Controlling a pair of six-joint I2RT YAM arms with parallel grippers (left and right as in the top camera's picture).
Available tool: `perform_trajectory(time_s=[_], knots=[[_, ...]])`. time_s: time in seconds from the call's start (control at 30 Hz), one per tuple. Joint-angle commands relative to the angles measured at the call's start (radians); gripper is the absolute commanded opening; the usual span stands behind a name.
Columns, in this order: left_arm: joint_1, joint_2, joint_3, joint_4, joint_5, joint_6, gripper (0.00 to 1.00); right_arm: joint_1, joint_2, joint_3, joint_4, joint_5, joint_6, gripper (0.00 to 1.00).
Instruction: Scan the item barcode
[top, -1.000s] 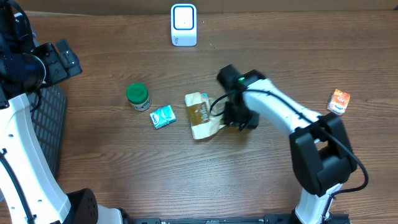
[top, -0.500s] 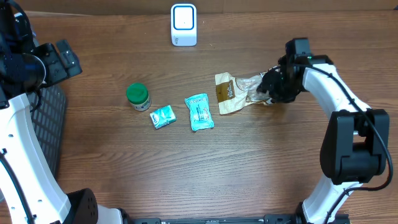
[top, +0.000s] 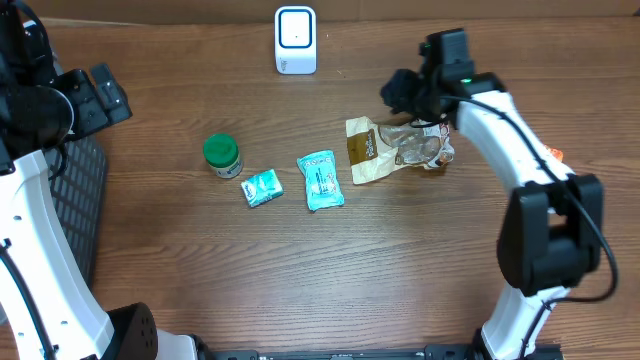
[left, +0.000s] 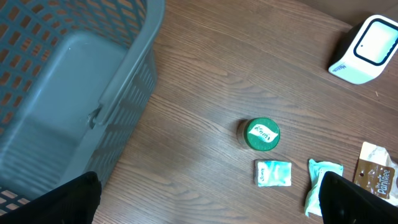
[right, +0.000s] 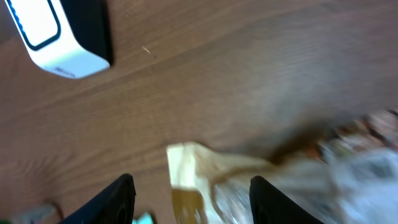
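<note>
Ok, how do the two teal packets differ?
The small packet is squarish; the big packet is longer and oblong. The small packet lies close by the jar, the big packet nearer the brown bag. Both are teal and lie flat on the table.

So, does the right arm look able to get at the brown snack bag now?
Probably yes. The right end effector hovers open close to the brown snack bag, which lies uncovered on the table; the teal packet lies apart from it.
</note>
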Motion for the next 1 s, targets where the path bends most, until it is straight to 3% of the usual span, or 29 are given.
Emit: perform_trajectory(time_s=[0.0,0.27,0.6,0.97], knots=[[0.002,0.002,0.01,0.001,0.005,0.008,1.0,0.041,0.076,0.014,0.026,0.087,0.061,0.59],[0.002,0.002,0.01,0.001,0.005,0.008,1.0,0.065,0.104,0.014,-0.037,0.087,0.056,0.61],[0.002,0.002,0.01,0.001,0.005,0.008,0.99,0.047,0.103,0.015,-0.399,0.041,-0.076,0.61],[0.002,0.002,0.01,0.001,0.005,0.008,1.0,-0.095,0.053,0.132,-0.622,0.056,-0.184,0.55]])
